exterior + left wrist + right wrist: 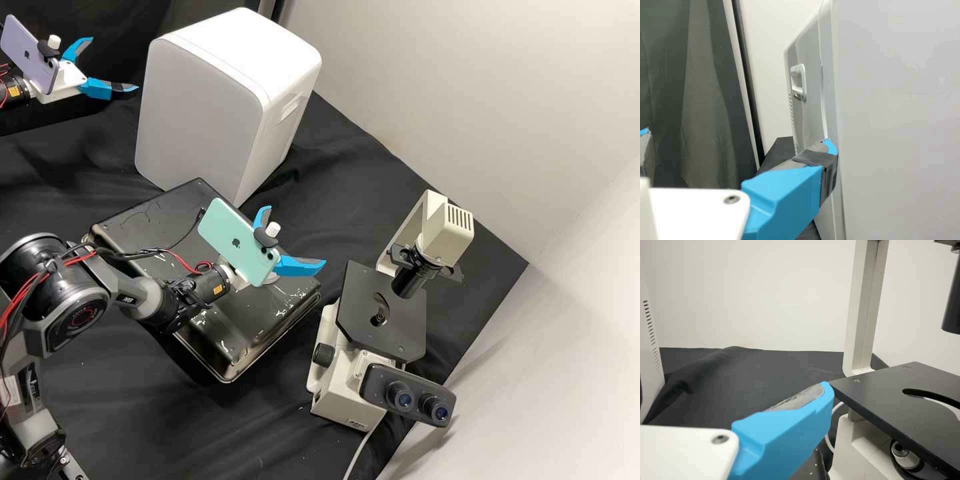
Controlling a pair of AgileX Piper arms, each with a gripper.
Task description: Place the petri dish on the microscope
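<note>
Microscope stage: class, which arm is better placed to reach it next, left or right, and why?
Right. The right pincer hangs open beside the microscope's black stage; the left pincer sits far off, by the white box.

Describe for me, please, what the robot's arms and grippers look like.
The right arm is dark grey with rounded joints, trailed by red and black wires. Both grippers are white with curved bright blue jaws lined dark grey. The right gripper carries a mint-green phone, the left gripper a lilac phone.
</note>
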